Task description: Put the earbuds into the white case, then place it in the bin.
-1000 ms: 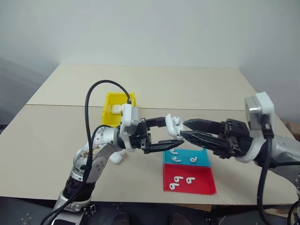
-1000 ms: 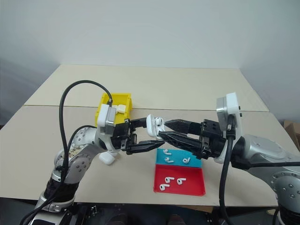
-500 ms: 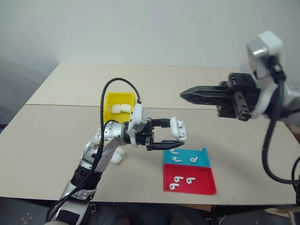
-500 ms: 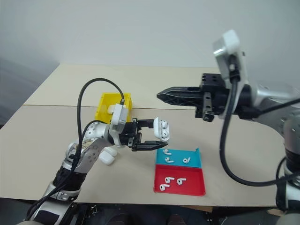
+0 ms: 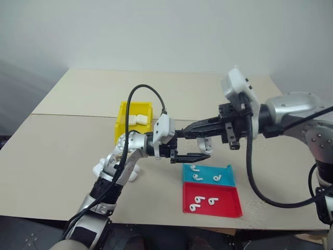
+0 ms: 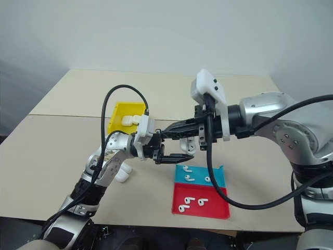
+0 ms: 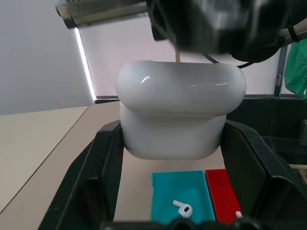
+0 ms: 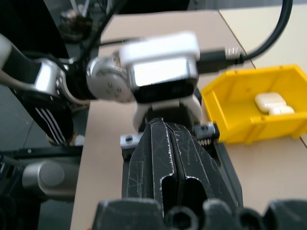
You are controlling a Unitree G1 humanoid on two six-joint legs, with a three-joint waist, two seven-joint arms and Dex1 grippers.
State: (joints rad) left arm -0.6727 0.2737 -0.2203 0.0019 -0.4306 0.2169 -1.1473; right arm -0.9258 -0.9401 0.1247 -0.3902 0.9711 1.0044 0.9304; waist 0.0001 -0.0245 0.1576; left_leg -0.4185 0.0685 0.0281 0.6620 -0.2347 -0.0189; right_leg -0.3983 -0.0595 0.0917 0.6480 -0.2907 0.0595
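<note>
White case (image 7: 180, 115) lid still open, glossy, in left jaws.

Glossy white case (image 7: 180, 115) between black claw fingers (image 7: 103, 167). Yellow bin (image 5: 125, 115) with white cases (image 5: 138, 119) inside. Teal-blue tray (image 5: 208, 175) and red tray (image 5: 213, 199), both dotted with white earbuds (image 5: 199, 201). Pale beige worktop (image 5: 62, 151). Silver-grey arms, black cables.

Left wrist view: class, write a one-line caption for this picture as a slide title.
White case with its lid open, held between the left gripper jaws above the blue tray.
</note>
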